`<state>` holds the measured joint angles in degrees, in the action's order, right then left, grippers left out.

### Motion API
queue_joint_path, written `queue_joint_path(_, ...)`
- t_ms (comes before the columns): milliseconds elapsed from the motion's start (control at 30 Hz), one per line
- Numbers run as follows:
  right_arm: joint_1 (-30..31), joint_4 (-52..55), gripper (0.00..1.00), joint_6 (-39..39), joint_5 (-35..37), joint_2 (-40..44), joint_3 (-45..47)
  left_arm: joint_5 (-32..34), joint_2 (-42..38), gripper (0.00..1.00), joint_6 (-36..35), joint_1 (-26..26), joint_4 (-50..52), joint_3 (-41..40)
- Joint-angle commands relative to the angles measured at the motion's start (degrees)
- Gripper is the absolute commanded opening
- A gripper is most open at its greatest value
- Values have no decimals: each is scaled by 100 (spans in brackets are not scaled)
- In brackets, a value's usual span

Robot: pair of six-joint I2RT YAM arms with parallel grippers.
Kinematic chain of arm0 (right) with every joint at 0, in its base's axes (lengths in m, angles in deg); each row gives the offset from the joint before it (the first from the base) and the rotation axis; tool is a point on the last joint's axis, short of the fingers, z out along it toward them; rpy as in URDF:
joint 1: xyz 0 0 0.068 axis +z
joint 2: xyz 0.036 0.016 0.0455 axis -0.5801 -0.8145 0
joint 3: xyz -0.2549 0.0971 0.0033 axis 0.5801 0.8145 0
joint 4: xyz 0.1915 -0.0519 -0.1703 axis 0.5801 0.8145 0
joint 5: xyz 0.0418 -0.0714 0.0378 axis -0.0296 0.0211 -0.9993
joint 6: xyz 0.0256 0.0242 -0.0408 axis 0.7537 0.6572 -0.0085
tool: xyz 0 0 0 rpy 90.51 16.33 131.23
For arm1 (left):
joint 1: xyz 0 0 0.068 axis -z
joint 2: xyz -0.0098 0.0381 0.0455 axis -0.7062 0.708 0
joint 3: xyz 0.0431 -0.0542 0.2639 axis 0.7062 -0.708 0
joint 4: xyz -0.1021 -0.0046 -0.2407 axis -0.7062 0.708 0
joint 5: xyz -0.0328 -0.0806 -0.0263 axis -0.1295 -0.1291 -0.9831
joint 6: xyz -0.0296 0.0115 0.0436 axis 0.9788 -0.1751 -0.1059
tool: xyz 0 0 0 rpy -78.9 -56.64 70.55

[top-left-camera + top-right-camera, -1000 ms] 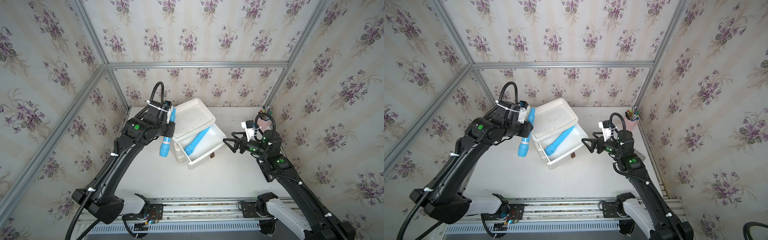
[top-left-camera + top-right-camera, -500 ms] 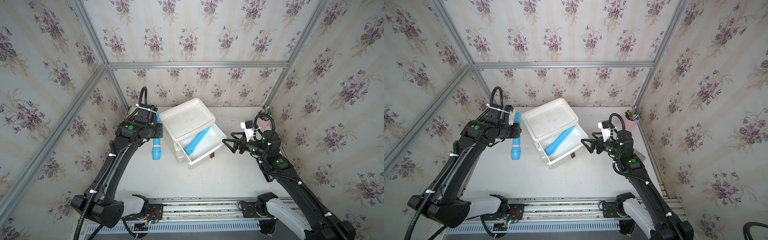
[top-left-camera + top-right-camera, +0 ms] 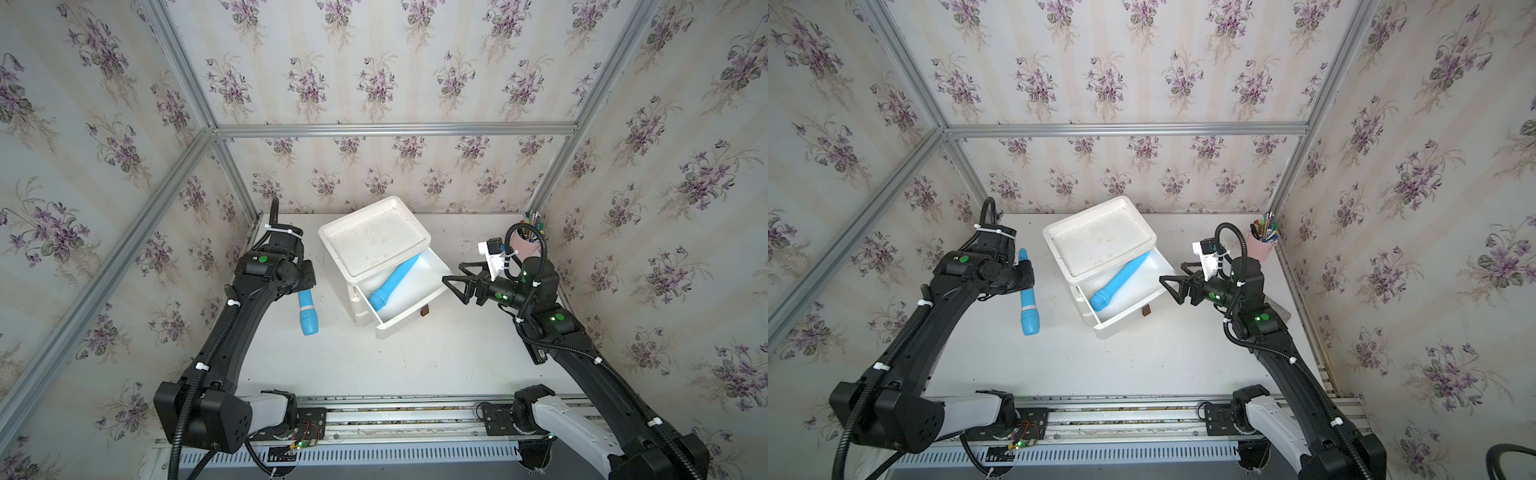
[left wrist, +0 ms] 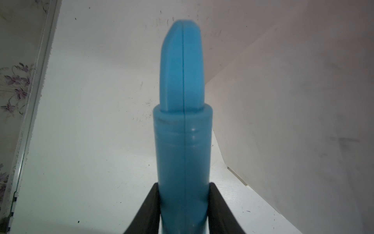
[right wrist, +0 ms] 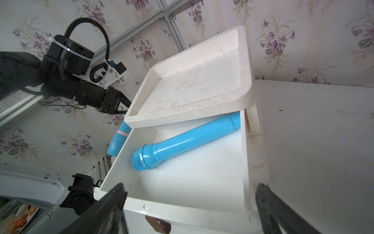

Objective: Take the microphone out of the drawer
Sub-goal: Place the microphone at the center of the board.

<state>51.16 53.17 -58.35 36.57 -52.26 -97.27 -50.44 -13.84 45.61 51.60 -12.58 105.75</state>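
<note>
A white drawer stands pulled out of the top of a small white drawer unit. One blue microphone lies slantwise inside it, mesh head toward the front. A second blue microphone is outside, left of the unit. My left gripper is shut on its body. My right gripper stands open and empty just right of the drawer, facing into it.
A pink cup of pens stands in the back right corner behind my right arm. A brown handle sticks out of the drawer front. Flowered walls close in on three sides. A metal rail runs along the front.
My left arm has carried its microphone leftward, away from the drawer unit and toward the left wall. The right arm and the drawer have not moved.
</note>
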Motion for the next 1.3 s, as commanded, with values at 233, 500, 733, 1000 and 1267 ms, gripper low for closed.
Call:
queue_joint_path(233,4,19,98,-143,-11,1,-25,-111,228,0,498,-119,-947,-779)
queue_joint_path(500,3,34,98,-170,-11,8,-8,-138,504,0,595,-187,-1263,-1117)
queue_joint_path(733,8,-18,98,-148,-2,50,70,-187,847,0,633,-194,-1409,-1248)
queue_joint_path(1000,7,5,98,-130,24,103,114,-251,1114,0,634,-197,-1553,-1367)
queue_joint_path(1267,12,-33,98,-100,16,114,131,-192,1235,0,650,-209,-1651,-1555)
